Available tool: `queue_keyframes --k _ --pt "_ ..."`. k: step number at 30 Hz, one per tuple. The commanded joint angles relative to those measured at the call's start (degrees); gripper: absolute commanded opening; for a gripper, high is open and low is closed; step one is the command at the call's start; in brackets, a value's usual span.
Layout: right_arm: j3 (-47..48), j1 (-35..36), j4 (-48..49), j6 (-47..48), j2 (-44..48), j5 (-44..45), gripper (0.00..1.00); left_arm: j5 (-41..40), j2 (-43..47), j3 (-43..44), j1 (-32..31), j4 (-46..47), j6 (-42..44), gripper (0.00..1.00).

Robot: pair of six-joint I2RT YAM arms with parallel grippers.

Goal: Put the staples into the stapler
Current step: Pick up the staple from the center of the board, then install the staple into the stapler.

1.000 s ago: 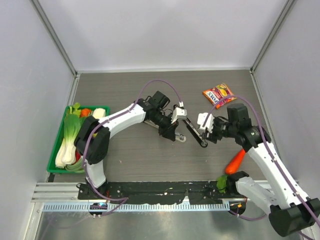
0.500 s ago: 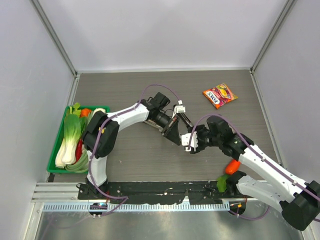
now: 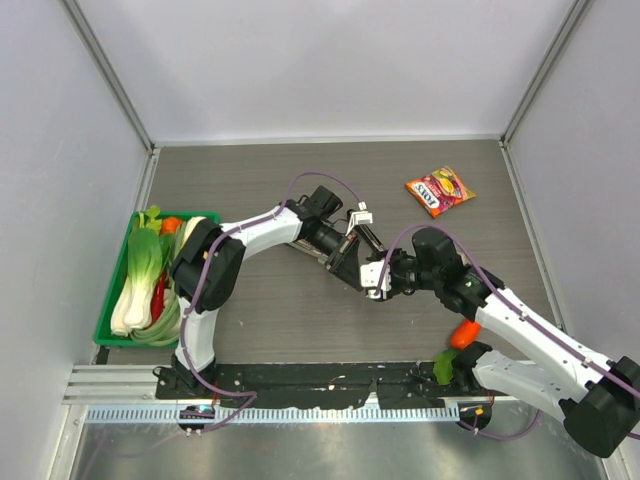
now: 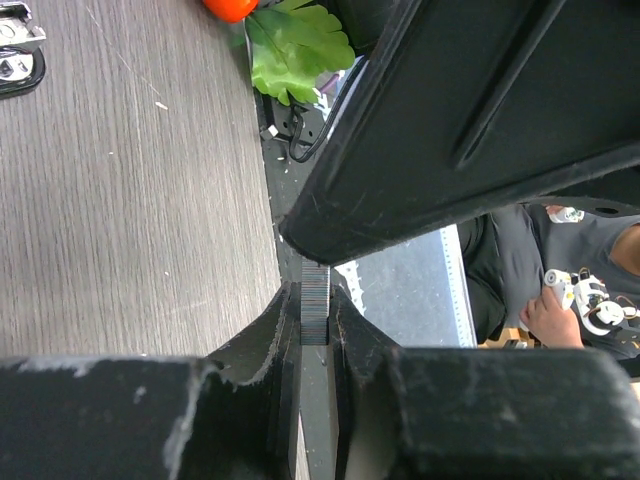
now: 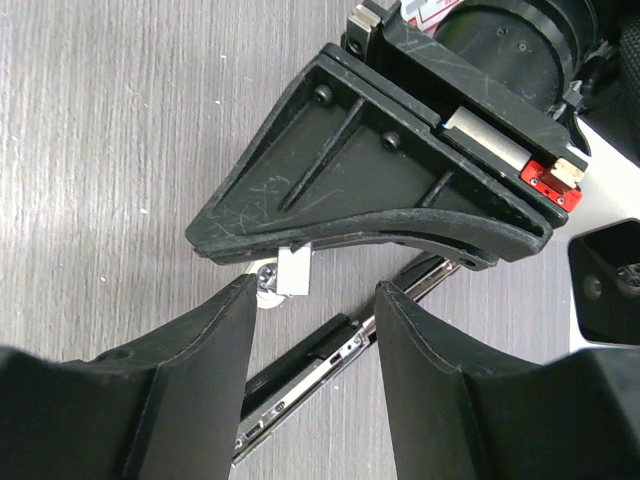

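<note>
Gripping the staples [image 4: 315, 295] in the left gripper [image 4: 315, 335], fingers closed on both flanks of them. Seen up close as a short strip, pale grey, finely ribbed across its length. From the right wrist, seen as a small whitish block [image 5: 293, 270] poking out under the black fingertip. Too small to make out from the top view.

Held over the table [image 3: 250, 310] near its middle, between the two arms, just by the stapler [image 5: 322, 368] and beside a shiny metal bit at its end. Touching it or not: cannot tell.

Set with the long axis across the left fingers, free end jutting past their side edge, a little back from the tips.

Below, the stapler lying open, thin metal rail bared and slanting across the wood grain.

Flanking all this with the right gripper [image 5: 312, 300], fingers spread apart and gripping nothing, one to each side of the strip.

Farther off: snack packet [image 3: 439, 190] toward the back right, tray [image 3: 103, 335] of greens at the left edge, carrot [image 3: 463, 333] by the right arm.
</note>
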State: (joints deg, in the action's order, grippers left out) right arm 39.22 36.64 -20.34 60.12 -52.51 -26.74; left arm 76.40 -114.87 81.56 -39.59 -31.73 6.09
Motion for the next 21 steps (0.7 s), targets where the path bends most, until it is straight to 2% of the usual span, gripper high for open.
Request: queue_keyframes --k 1,11,21 --pt "0.3 0.4 1.8 -1.9 -0.7 -3.8 0.54 2.6 0.5 1.9 0.3 1.9 -0.7 0.17" --pt "0.0 0.4 1.5 -1.5 -0.6 -4.0 0.38 2.5 0.7 1.9 0.3 2.0 -1.0 0.18" --pt "-0.2 0.4 0.8 -0.4 -1.0 -4.5 0.29 2.8 1.1 1.8 0.4 2.6 -1.6 0.18"
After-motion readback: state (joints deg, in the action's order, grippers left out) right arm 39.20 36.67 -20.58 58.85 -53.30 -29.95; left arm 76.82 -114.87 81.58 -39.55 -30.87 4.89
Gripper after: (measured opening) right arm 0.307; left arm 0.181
